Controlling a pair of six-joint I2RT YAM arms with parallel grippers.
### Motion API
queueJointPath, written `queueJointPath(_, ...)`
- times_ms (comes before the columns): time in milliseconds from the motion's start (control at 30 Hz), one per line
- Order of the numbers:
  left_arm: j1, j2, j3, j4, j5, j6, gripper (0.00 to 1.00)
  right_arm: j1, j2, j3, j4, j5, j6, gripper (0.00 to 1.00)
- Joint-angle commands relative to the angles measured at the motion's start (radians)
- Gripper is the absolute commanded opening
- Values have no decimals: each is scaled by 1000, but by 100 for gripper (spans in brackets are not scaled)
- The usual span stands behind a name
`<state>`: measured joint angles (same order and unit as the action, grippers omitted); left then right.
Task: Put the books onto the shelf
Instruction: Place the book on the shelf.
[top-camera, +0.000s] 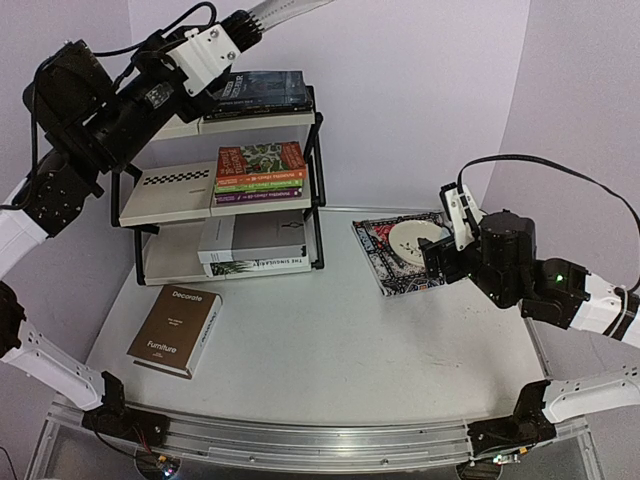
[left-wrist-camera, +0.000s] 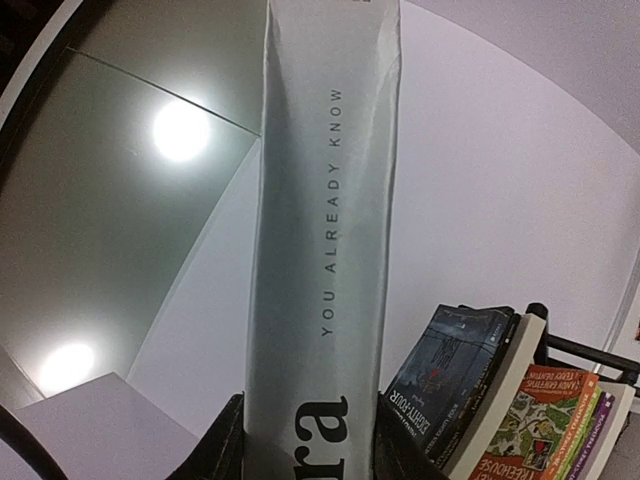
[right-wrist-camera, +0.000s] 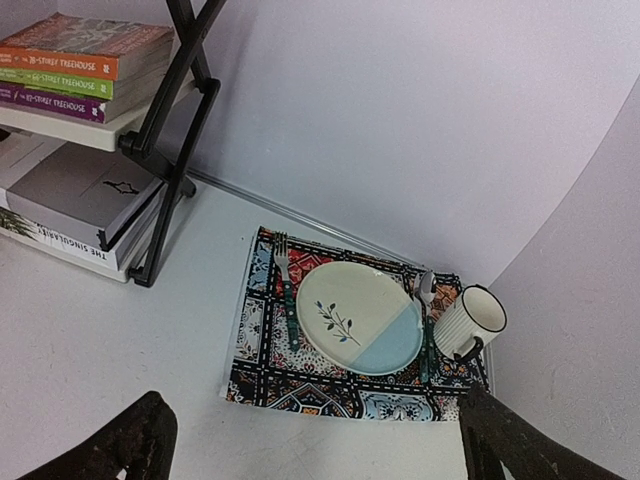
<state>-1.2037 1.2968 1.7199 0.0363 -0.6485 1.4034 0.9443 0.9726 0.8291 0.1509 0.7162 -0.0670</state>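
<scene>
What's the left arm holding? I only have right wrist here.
Observer: The left tool grips a pale grey book, spine reading YOU ALREADY KNOW, held up beside the shelf's top tier.
Operator: Anything on that tier?
Observer: A dark novel lies flat on its right half.
Operator: Any books on the table?
Observer: One, a brown book, flat at the front left of the table.
</scene>
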Motion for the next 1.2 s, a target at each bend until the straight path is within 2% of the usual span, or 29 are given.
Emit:
queueJointPath(0, 1, -59, 51, 130, -49, 117, 14, -10, -3, 23, 48, -7, -13, 98)
queueJointPath(133, 1, -104, 9, 128, -37, 97, 12, -16, 4, 29, 59, -23, -19, 98)
queueJointPath(300, 25, -76, -57, 117, -51, 111, 12, -27, 18, 33, 70, -48, -20, 98)
queueJointPath(467, 197, -13, -15, 25, 91, -9, 9, -32, 19, 30, 73, -63, -12, 98)
queueJointPath(667, 340, 53, 16, 28, 183, -20, 9, -39, 13, 44, 75, -70, -21, 98)
queueJointPath(1000, 578, 99, 75, -75, 230, -12, 13, -56, 43, 94, 75, -135, -45, 98)
queueJointPath(1167, 645, 67, 79, -147, 222, 50, 15, -58, 68, 123, 62, -216, -28, 98)
